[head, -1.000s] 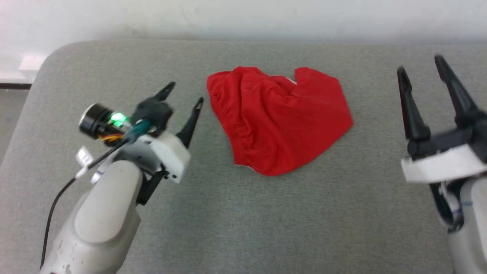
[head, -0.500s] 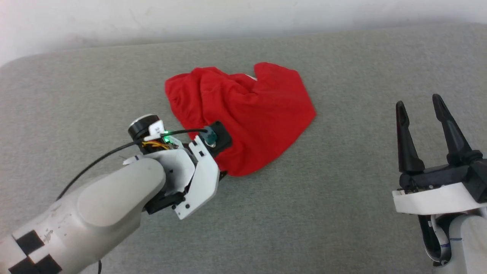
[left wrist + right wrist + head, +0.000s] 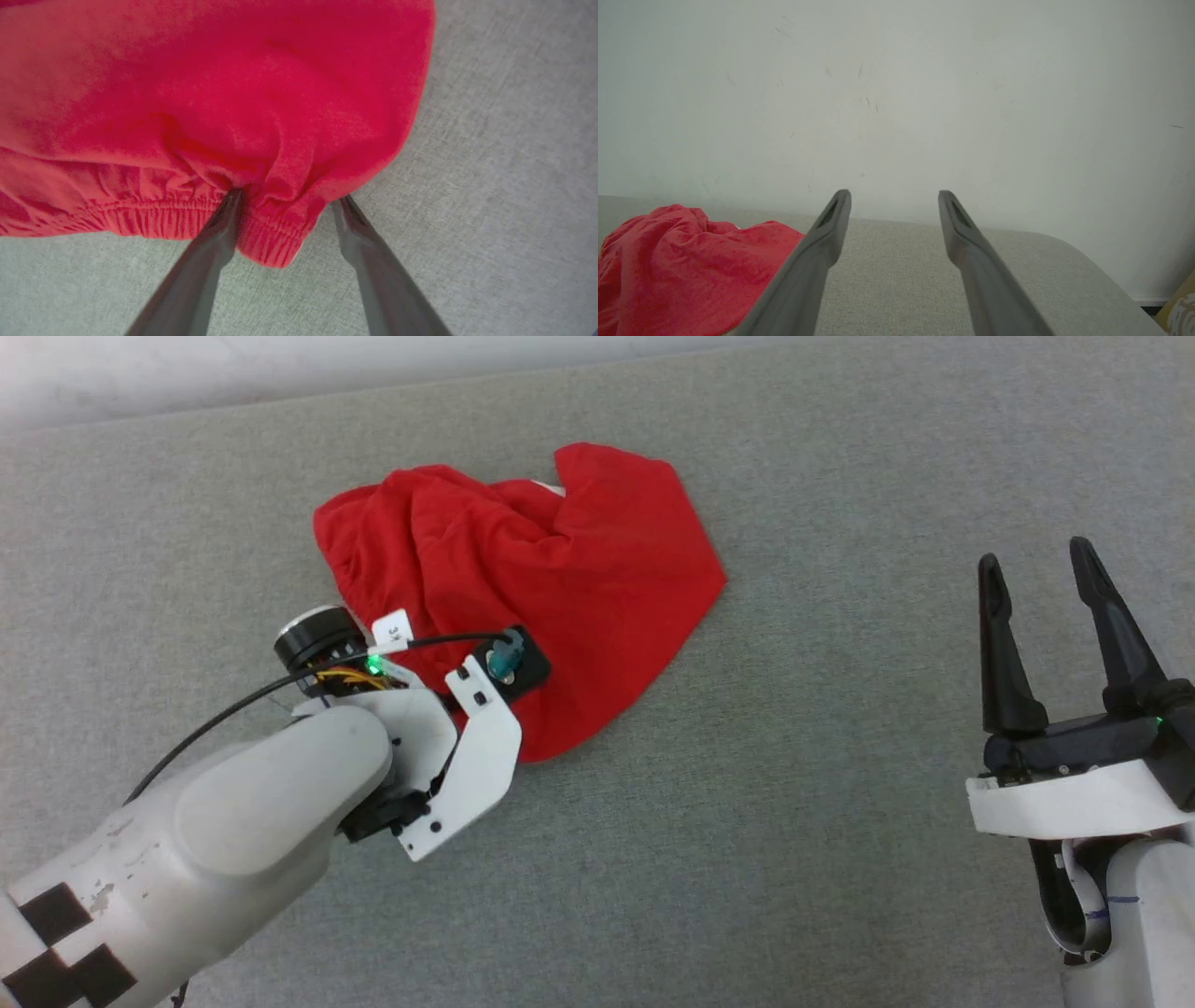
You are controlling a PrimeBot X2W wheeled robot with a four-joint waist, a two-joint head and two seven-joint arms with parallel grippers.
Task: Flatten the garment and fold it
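We had the grey padded surface under everything, and on it the garment lay in a crumpled red heap, neither flattened nor folded. Our left claw was down at the heap's near edge, its fingers apart, with the gathered elastic waistband corner sitting between them: one fingertip pressed against the cloth, the other just beside its rim on the bare surface, nothing clamped. Our right claw hovered with fingers apart and empty, the garment well off to its left. We judged this a grasp at the start of the flattening step. The next move called for closing the left fingers on that waistband corner without pinching several layers, then bringing the right claw across to a second corner so we could pull the cloth out flat
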